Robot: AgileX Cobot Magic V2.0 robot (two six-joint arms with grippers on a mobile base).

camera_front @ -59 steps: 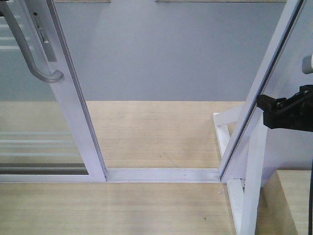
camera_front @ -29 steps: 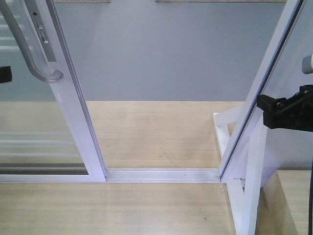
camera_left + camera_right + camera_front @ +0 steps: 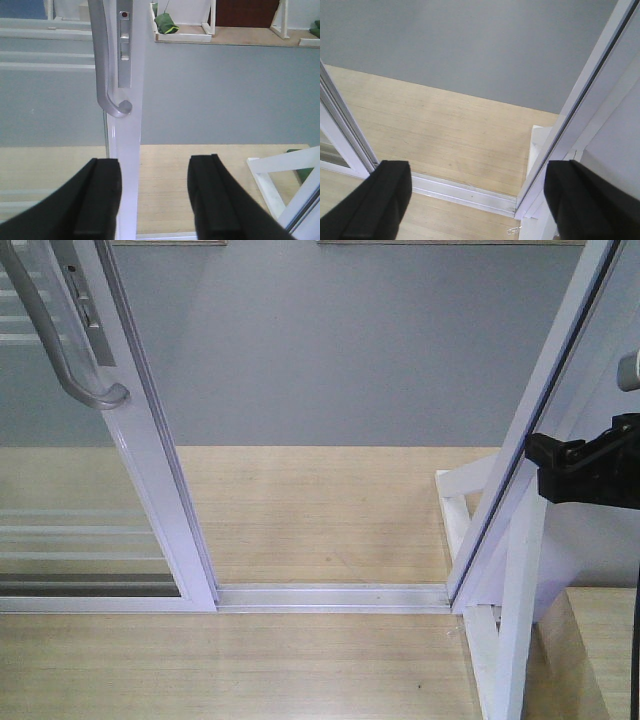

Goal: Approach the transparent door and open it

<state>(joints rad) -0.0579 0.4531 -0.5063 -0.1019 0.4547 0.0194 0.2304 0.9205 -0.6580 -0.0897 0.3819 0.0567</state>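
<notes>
No longer shows, at the left edge of the front view, the small black tip that poked in half a second ago beside the pull handle (image 3: 62, 352); otherwise matches the earlier pictures line for line. Finds the transparent door (image 3: 150, 490) at the left of that view, its white stile leaning away up and to the left, its foot on the floor track (image 3: 330, 595), with a wide gap of wooden floor (image 3: 320, 510) and grey wall between it and the slanted white frame (image 3: 540, 410) on the right. Reads, then, as no further sliding in the last second: same stile position, same gap. Places the left gripper (image 3: 152, 200), through its wrist view, low and facing the stile, jaws spread with nothing pinched; handle above the fingertips and apart from them, its curved lower end hooking toward the stile. Cannot tell whether the left finger (image 3: 97, 200) touches the stile or merely sits in front of it. Puts the right gripper (image 3: 477, 200) at the far right of the front view, just beside the slanted frame, jaws spread wide over the open gap and gripping nothing. Suggests that the opening is largely done already, the doorway looking broad enough to pass, and that the vanished tip marks the left arm pulling back from the handle rather than reaching for a fresh pull. Leaves open whether any further widening is wanted; would call for the left jaws to rise to the handle again.
</notes>
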